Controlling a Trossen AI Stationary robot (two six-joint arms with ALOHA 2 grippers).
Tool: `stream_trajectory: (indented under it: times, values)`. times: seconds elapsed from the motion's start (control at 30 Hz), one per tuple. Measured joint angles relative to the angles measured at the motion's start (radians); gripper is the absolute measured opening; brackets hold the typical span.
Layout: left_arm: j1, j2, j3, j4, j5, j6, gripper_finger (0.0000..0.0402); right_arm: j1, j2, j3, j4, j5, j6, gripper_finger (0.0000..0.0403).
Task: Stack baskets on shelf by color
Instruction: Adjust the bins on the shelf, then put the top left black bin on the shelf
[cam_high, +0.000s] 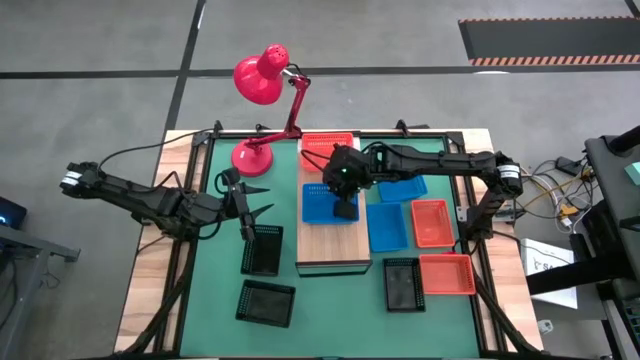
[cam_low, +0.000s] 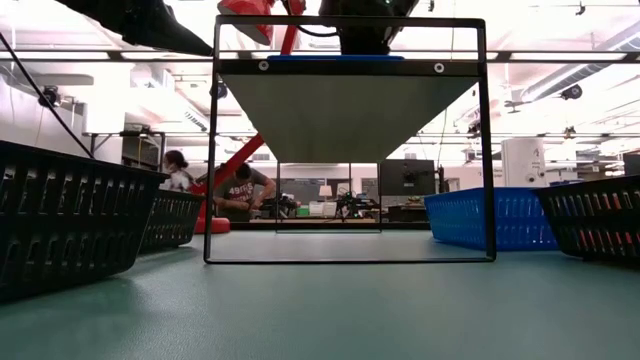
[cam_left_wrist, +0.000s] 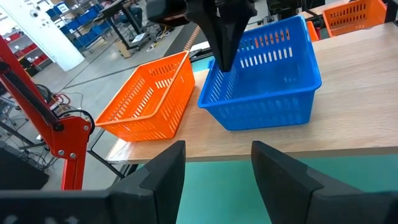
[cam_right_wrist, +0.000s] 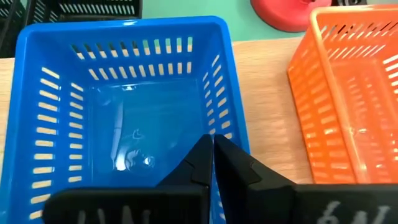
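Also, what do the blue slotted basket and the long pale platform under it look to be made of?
The blue slotted basket looks like moulded plastic: glossy floor with glare, uniform slots in thin walls. The long pale platform under it looks like light wood or wood-look board, matte, with faint grain; which of the two can't be told.

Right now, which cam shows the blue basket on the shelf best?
Right wrist view: the blue basket fills over half the picture, interior and mesh walls clear, with the shut right hand over its rim. Left wrist view shows its outside beside the orange basket. High view shows it small; low view only the shelf's underside and a thin blue strip of the basket.
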Motion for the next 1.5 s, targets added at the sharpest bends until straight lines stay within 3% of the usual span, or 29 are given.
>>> stream_trajectory:
  times: [0.67, 0.97, 1.1, 1.27, 1.5]
  values:
    - [0.0, 0.002, 0.0, 0.002, 0.0, 0.0, 0.0169, -0.013, 0.0, 0.0, 0.059, 0.103, -0.079, 0.0009]
    - [0.0, 0.002, 0.0, 0.001, 0.001, 0.0, 0.0169, -0.018, -0.009, 0.02, 0.07, 0.099, -0.1, 0.0009]
    - [0.0, 0.002, 0.0, 0.0, 0.002, 0.0, 0.0169, -0.017, -0.03, 0.039, 0.059, 0.025, -0.104, 0.0009]
    - [0.0, 0.007, 0.0, 0.0, 0.004, -0.001, 0.0169, 0.036, -0.055, 0.028, 0.055, -0.029, -0.124, 0.0009]
    - [0.0, 0.015, 0.0, 0.002, 0.004, -0.051, 0.0169, 0.175, -0.065, 0.001, 0.054, -0.019, -0.129, 0.0009]
